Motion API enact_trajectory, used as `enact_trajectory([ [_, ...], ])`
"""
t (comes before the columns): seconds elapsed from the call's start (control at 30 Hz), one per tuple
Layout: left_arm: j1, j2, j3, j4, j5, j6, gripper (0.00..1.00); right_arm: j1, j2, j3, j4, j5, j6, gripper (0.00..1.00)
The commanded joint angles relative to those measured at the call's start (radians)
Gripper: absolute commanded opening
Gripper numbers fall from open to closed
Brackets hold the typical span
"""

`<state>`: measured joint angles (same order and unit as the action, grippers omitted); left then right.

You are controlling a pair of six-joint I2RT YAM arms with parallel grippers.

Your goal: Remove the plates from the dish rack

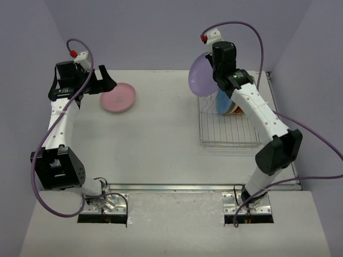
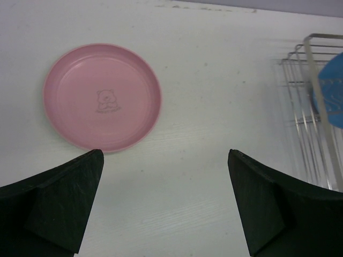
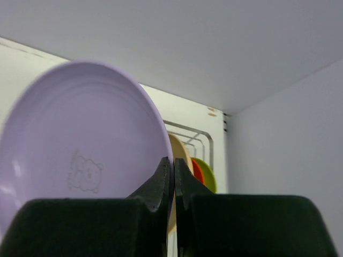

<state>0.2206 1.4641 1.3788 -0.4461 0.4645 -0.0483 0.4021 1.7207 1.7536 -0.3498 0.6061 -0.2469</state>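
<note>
My right gripper (image 1: 213, 72) is shut on the rim of a lavender plate (image 1: 199, 75) and holds it upright in the air above the far left corner of the silver wire dish rack (image 1: 222, 131). In the right wrist view the lavender plate (image 3: 80, 160) fills the left, with tan (image 3: 179, 150), orange (image 3: 197, 170) and lime green (image 3: 206, 174) plates behind it in the rack. A blue plate (image 1: 222, 101) stands in the rack. A pink plate (image 1: 118, 97) lies flat on the table at far left. My left gripper (image 1: 109, 84) is open beside it, above bare table (image 2: 166, 198).
The dish rack's left end (image 2: 313, 107) with the blue plate (image 2: 329, 88) shows at the right of the left wrist view. The pink plate (image 2: 102, 96) has a bear print. Purple walls close in the back and sides.
</note>
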Motion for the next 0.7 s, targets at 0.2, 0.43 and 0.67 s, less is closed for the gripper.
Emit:
enact_trajectory([
  [0.2,-0.155,-0.067,-0.001,0.017,0.202,0.007,0.94,0.004,-0.202,-0.092,-0.075,-0.549,0.367,0.00],
  [0.43,-0.286,-0.056,0.003,-0.061,0.217,0.104,0.87,0.047,-0.224,-0.185,-0.037,-0.638,0.400,0.00],
  [0.67,-0.358,-0.024,-0.003,-0.062,0.201,0.098,0.76,0.096,-0.220,-0.207,-0.026,-0.659,0.396,0.00],
])
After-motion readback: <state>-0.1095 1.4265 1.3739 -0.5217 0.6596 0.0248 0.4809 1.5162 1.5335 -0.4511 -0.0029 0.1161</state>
